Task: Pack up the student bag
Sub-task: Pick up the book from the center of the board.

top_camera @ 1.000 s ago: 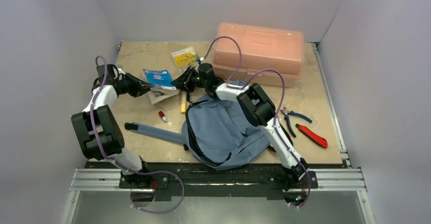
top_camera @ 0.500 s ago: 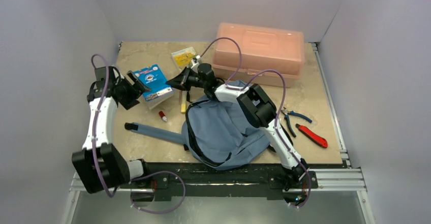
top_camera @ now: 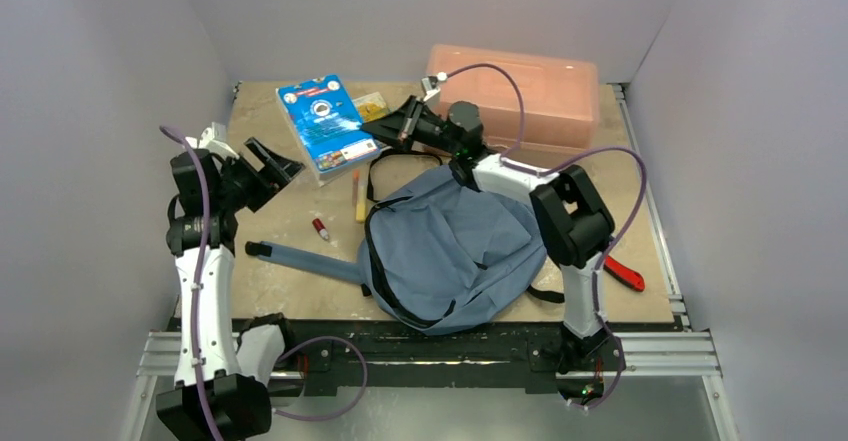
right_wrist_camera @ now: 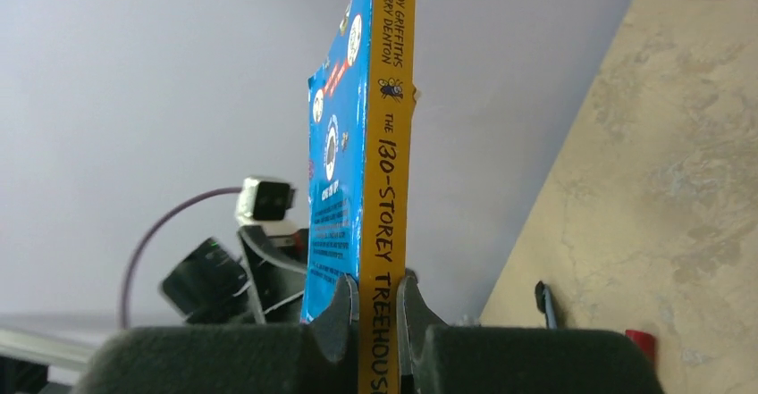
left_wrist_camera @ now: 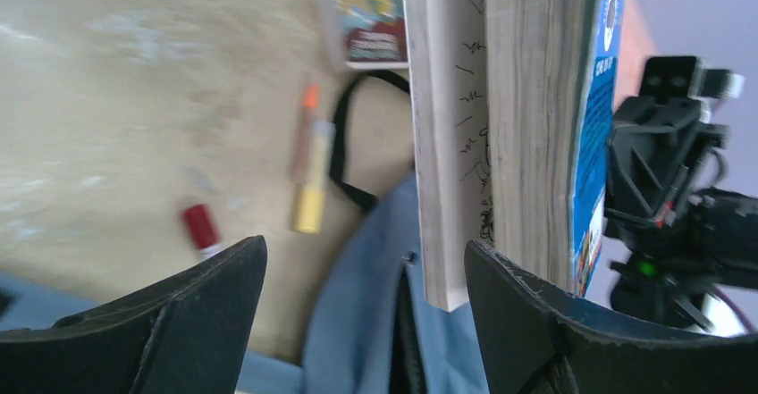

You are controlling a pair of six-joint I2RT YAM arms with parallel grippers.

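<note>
The student bag (top_camera: pixel 450 251) lies flat at the table's near middle, its dark zipper opening facing left, and it also shows in the left wrist view (left_wrist_camera: pixel 357 322). A blue book with a yellow spine (top_camera: pixel 325 126) (right_wrist_camera: pixel 384 188) hangs in the air above the far left of the table. My right gripper (top_camera: pixel 385 136) (right_wrist_camera: pixel 377 300) is shut on its spine. My left gripper (top_camera: pixel 270 166) (left_wrist_camera: pixel 366 314) is open and holds nothing, left of the book and apart from it. The book's page edges (left_wrist_camera: pixel 527 126) face it.
A salmon-pink plastic box (top_camera: pixel 515 91) stands at the back right. A yellow marker (top_camera: pixel 358 201) and a small red item (top_camera: pixel 320 229) lie left of the bag. The bag's blue strap (top_camera: pixel 300 259) trails left. A red cutter (top_camera: pixel 625 273) lies at the right, and a yellow packet (top_camera: pixel 372 106) sits behind the book.
My left gripper opened, let go of the book and drew back to the left. My right gripper shut on the book's spine and raised it toward the far side.
</note>
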